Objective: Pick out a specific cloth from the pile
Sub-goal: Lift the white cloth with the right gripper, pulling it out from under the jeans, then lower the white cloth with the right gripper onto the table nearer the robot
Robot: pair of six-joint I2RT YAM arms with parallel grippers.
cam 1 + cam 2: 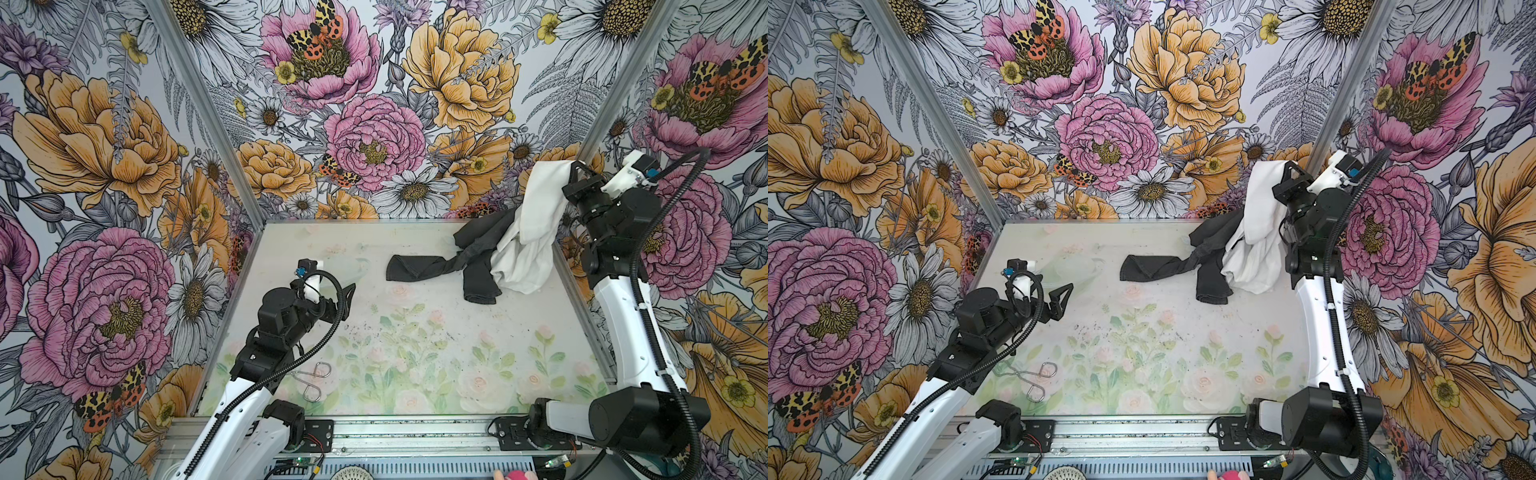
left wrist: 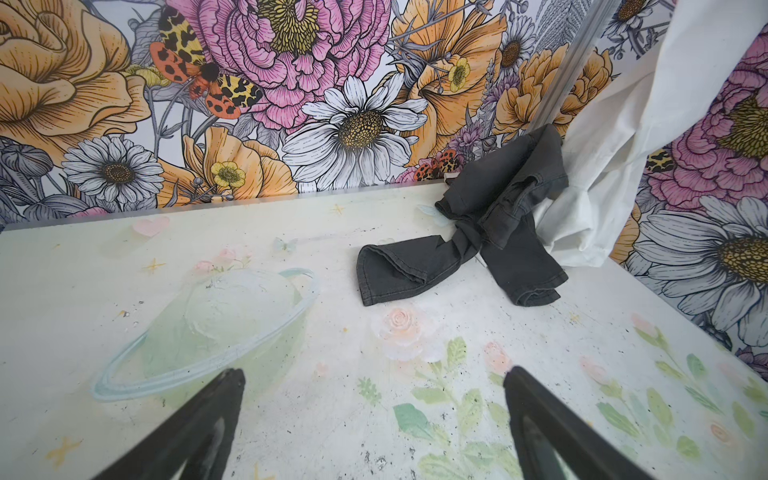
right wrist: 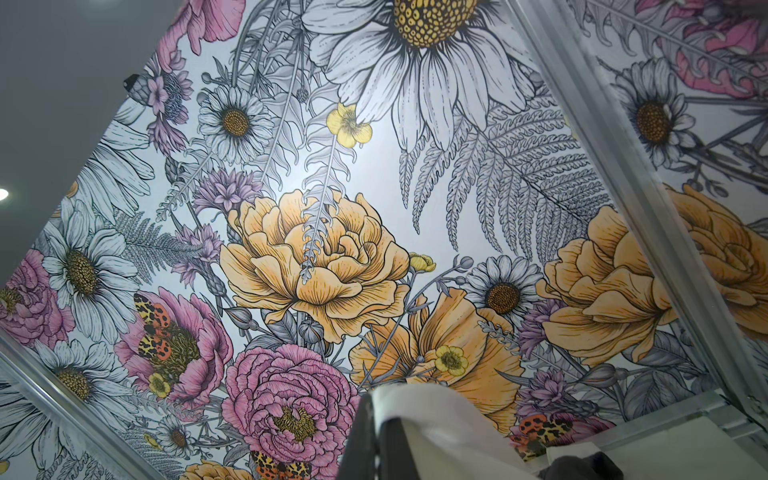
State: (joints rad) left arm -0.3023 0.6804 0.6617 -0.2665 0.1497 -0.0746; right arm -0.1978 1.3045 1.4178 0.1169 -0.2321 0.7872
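The white cloth hangs from my right gripper, which is shut on its top edge high in the back right corner. In the right wrist view the fingers pinch a fold of the cloth. Its lower end drapes on the table over the pile, dark jeans with one leg stretched left. My left gripper hovers open and empty over the table's left side, facing the pile and the cloth.
A bent wire tool with loops lies near the front left of the table. Floral walls close in three sides, with metal corner posts. A metal rail runs along the front.
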